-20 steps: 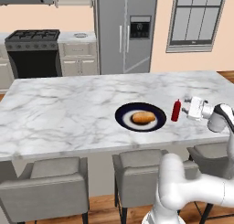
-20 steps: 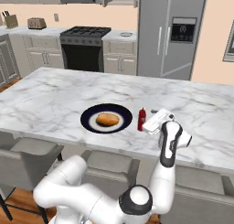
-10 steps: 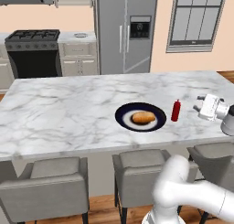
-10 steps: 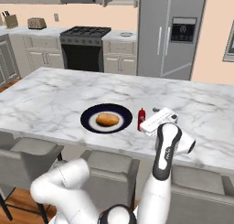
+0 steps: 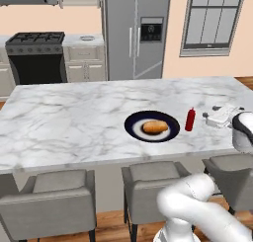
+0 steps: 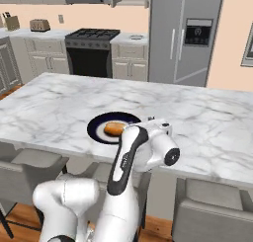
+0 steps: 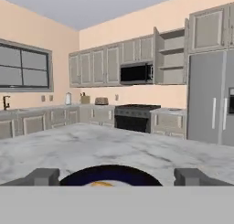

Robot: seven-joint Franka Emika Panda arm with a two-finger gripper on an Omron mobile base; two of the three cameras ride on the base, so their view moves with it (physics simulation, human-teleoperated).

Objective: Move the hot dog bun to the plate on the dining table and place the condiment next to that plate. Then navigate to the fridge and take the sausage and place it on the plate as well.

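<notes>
The hot dog bun (image 5: 155,127) lies on the dark plate (image 5: 136,129) on the marble dining table (image 5: 69,122). The red condiment (image 5: 190,119) stands upright just right of the plate. My gripper (image 5: 213,115) hovers open and empty right of the bottle, a short gap away. In the right base view my forearm crosses in front of the plate (image 6: 98,128) and bun (image 6: 115,129). The hand view looks low over the plate (image 7: 109,174) between the spread fingertips (image 7: 43,176). The fridge (image 5: 136,33) stands shut behind the table. The sausage is out of view.
Grey chairs (image 5: 54,201) line the table's near side. A black stove (image 5: 37,56) and beige cabinets (image 6: 42,63) stand along the back wall left of the fridge. A window (image 5: 212,21) is at the right.
My hand has moved to the left, toward the condiment, which stays upright beside the plate. The arm's lower body has swung round in the right base view.
</notes>
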